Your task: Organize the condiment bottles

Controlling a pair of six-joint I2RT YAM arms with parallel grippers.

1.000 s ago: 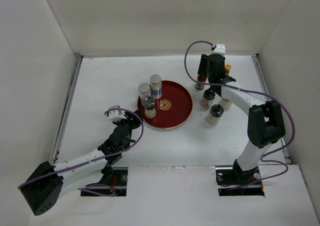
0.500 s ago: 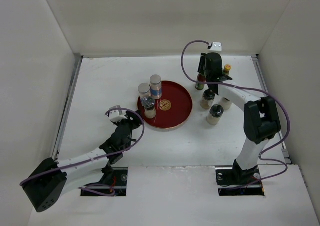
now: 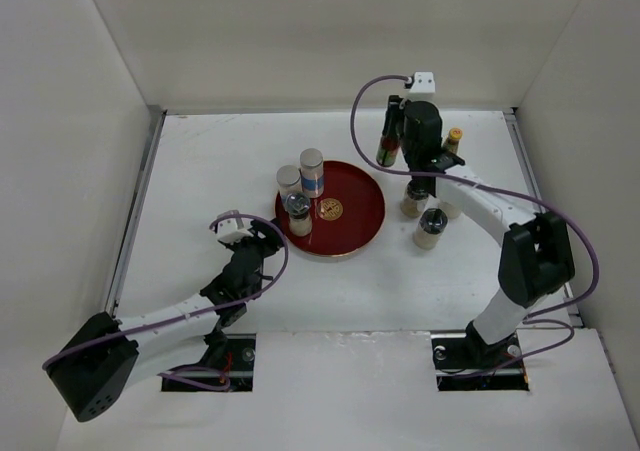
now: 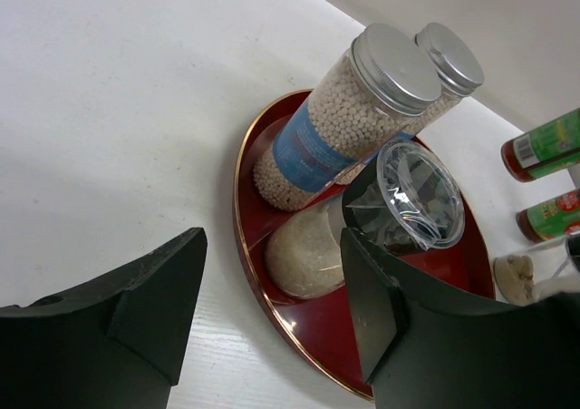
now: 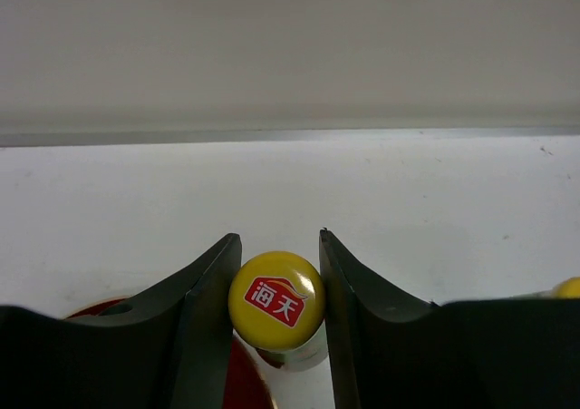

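Your left arm stretches low from its base at the near left. Its forearm angles far and right, and the wrist sits close to the table. The left gripper points far and right, both fingers spread wide apart.

Your right arm rises from its base at the near right, bends at a high elbow, then reaches far and left across the table. At its end the right gripper faces the far wall. Its two fingers press against either side of a yellow-capped sauce bottle. From above, that wrist seems tilted slightly left, though the overhead view is too small to be sure.
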